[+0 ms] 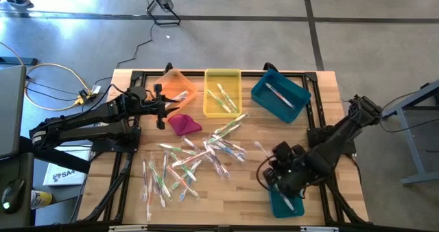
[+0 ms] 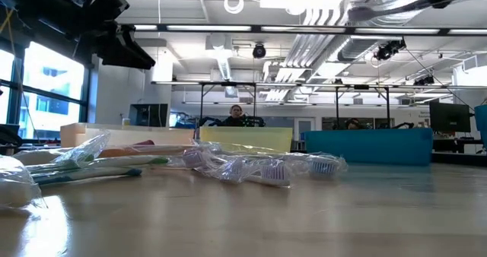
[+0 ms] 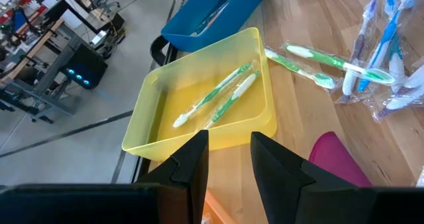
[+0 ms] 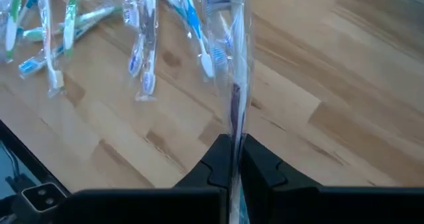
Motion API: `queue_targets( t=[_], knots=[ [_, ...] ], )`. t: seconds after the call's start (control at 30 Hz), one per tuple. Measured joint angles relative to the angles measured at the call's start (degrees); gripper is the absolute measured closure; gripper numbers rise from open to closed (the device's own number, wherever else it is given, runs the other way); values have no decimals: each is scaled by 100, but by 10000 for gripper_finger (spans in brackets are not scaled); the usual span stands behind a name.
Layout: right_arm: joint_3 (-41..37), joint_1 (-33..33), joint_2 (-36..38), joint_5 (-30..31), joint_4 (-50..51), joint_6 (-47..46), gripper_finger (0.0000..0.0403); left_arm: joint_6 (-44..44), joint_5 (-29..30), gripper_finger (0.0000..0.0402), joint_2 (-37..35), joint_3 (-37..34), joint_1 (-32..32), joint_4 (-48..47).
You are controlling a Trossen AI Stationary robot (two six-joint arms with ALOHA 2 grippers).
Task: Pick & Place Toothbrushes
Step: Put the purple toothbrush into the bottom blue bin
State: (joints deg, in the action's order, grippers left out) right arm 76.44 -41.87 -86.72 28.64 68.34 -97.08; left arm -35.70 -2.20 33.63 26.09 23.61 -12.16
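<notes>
Toothbrushes (image 1: 199, 156): wrapped in clear film, heaped mid-counter (image 1: 226, 198); a few already lie in the yellow bin (image 1: 223, 91).
Handling: light, stiff sticks in slippery crinkly sleeves; best pinched mid-handle.
Right claw (image 4: 233, 159): pressed together on one wrapped toothbrush (image 4: 228, 45), over the near teal bin (image 1: 285, 203).
Left claw (image 3: 228, 151): spread, empty, near the orange bin (image 1: 175, 88).
Hidden: held brush's lower end; near teal bin's contents.

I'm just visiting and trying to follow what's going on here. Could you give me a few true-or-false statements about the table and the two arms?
1. The yellow bin holds green toothbrushes. True.
2. The right gripper is empty. False: its fingers are shut on a wrapped toothbrush.
3. The left gripper has its fingers apart, holding nothing. True.
4. The magenta cloth lies inside the orange bin. False: it lies on the table.
</notes>
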Motion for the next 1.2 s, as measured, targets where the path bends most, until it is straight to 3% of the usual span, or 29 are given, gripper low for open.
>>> queue_targets(
  t=[0.23, 0.5, 1.2],
  knots=[
    [0, -499, -76, 191, 233, -511, 395, -153, -2, 293, 2, 0, 1, -2],
    [0, -880, -691, 276, 251, -738, 395, -153, -2, 293, 0, 0, 1, -2],
    [0, -1957, -2017, 279, 80, -2446, 395, -111, 175, 293, 2, 0, -1, -200]
  ],
)
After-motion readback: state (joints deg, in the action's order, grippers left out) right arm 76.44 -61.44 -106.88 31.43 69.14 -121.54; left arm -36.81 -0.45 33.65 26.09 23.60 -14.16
